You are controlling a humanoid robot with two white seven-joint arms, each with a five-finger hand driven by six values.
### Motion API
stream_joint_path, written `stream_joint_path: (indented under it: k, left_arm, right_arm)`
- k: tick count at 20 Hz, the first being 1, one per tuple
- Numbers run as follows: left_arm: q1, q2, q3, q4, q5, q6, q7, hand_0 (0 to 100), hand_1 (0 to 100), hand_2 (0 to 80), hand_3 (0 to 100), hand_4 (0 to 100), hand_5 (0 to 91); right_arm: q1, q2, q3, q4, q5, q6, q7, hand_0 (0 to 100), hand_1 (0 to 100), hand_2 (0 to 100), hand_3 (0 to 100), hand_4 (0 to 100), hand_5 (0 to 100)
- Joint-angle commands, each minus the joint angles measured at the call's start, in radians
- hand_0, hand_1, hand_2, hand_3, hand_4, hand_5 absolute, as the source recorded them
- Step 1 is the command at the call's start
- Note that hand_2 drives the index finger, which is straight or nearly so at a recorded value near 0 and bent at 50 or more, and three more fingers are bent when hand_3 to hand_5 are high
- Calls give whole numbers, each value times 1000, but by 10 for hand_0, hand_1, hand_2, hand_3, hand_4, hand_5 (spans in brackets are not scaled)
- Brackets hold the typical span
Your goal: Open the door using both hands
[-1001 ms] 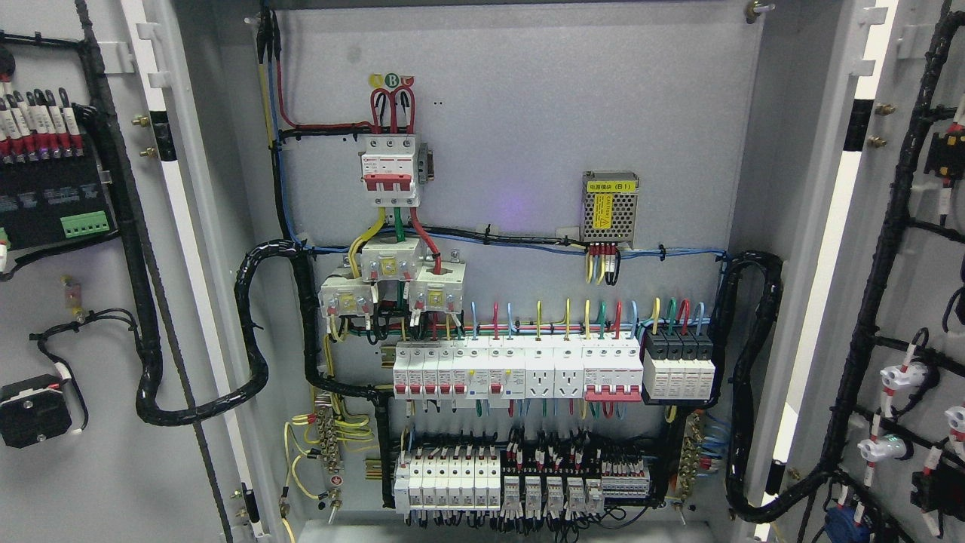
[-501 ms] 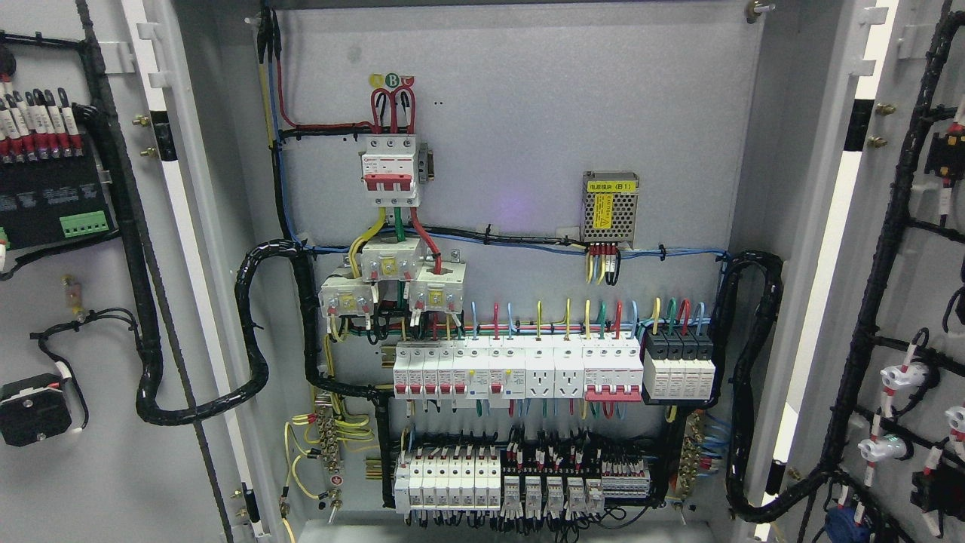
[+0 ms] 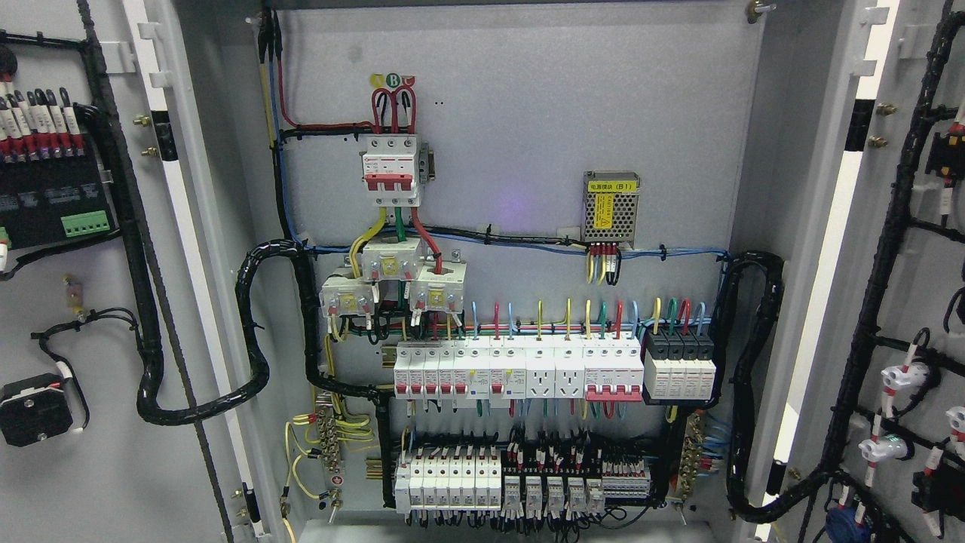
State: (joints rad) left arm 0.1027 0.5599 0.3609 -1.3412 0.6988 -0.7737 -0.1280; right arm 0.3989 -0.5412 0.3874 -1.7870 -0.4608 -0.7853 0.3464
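Robot hand unseen (state untellable), both doors (image 3: 113, 467) open, green label "B" (image 3: 392, 80).

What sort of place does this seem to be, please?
Probably an electrical or plant room: the view looks straight into an open electrical cabinet, with rows of circuit breakers, bundled black cables and both doors swung wide.

Neither of the robot's arms nor hands appears in the head view; no part of its body shows.
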Motion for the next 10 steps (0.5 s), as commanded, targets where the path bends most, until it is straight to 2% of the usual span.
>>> stream_joint_path:
  k: [1, 7, 10]
  left_arm:
    - [89, -6, -85, -173, 2, -210, 1, 0, 0, 0, 0, 32, 0]
    - [159, -8, -197, -242, -2, -211, 1, 0, 0, 0, 0, 32, 0]
    - [204, -17, -255, -266, -25, -216, 1, 0, 0, 0, 0, 31, 0]
  right_arm:
    - [18, 67, 53, 75, 2, -255, 0, 0, 0, 0, 0, 0, 0]
    - [57, 90, 39, 104, 2, -255, 0, 0, 0, 0, 0, 0, 0]
    - [73, 107, 39, 141, 2, -256, 0, 0, 0, 0, 0, 0, 0]
